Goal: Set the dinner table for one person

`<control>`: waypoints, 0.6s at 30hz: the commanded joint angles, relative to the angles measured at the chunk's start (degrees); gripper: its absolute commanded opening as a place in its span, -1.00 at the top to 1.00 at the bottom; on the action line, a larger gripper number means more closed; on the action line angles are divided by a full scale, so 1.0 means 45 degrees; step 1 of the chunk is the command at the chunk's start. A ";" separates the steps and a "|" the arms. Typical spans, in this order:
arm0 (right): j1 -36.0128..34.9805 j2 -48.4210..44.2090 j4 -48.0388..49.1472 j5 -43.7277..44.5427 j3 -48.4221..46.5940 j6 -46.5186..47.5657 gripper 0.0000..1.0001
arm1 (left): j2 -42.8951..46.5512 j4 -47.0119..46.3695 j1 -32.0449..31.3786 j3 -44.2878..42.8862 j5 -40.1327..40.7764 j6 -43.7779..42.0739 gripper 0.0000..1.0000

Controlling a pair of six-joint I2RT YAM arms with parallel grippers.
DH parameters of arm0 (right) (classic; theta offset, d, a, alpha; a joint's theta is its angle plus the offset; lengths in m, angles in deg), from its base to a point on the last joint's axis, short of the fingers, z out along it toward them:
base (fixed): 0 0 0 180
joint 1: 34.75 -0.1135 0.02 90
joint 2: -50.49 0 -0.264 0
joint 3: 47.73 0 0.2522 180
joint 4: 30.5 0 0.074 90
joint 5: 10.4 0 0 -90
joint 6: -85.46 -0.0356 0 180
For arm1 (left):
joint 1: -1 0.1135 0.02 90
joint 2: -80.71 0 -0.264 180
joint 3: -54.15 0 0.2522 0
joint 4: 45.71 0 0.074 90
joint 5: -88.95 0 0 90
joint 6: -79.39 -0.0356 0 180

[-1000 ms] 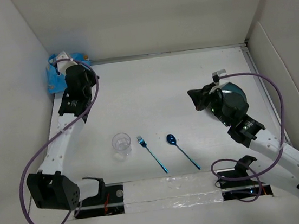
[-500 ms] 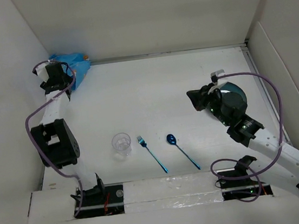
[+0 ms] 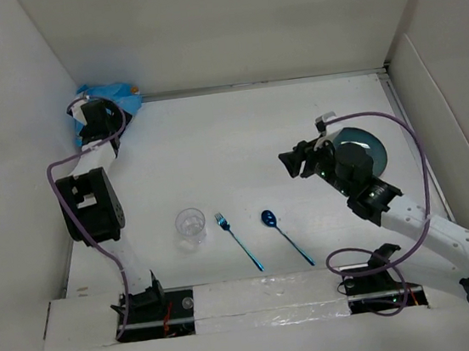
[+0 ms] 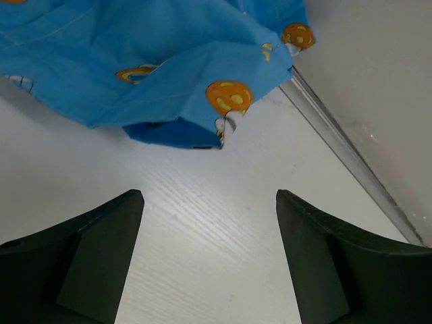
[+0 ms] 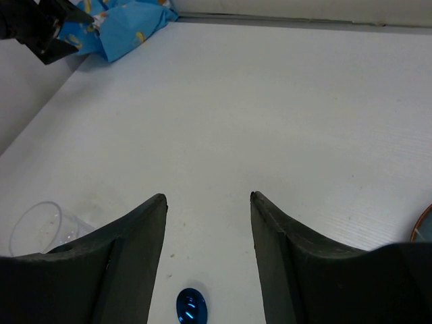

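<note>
The white surface point(image 3: 229, 133) spreads beneath both arms. The left gripper point(image 4: 208, 202) hangs over its far left corner, fingers spread and empty, just short of the crumpled blue cloth point(image 4: 135, 61). The right gripper point(image 5: 206, 197), also spread and empty, hovers above the surface's right half, a teal plate point(image 3: 372, 143) just behind it. A glass point(image 3: 190, 225), fork point(image 3: 238, 242) and spoon point(image 3: 287, 237) lie nearer the bases.

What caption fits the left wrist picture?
Open left gripper facing a crumpled blue cartoon cloth on the white table.
</note>
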 commanded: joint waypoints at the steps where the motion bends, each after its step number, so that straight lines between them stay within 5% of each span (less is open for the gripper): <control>1: -0.0249 0.0017 0.0581 0.0007 -0.0510 0.0331 -0.17 | -0.0895 -0.0873 0.0053 -0.1131 -0.0380 0.0314 -0.53; 9: -0.0366 0.0466 0.0914 -0.0129 -0.0471 0.0388 -0.17 | -0.3165 -0.0149 -0.0707 -0.4097 0.0520 -0.1131 -0.43; 12: -0.0483 0.0856 0.0953 -0.0149 -0.0588 0.0428 -0.15 | -0.3771 -0.0168 -0.0845 -0.4997 0.0540 -0.1347 -0.20; 15: -0.0599 0.1169 0.0952 -0.0111 -0.0666 0.0526 -0.15 | -0.4162 -0.0033 -0.1079 -0.6245 0.0130 -0.1737 0.20; 18: -0.0716 0.1229 0.0759 0.0006 -0.0783 0.0623 -0.14 | -0.4377 0.0748 -0.1371 -0.7651 -0.0317 -0.2226 0.95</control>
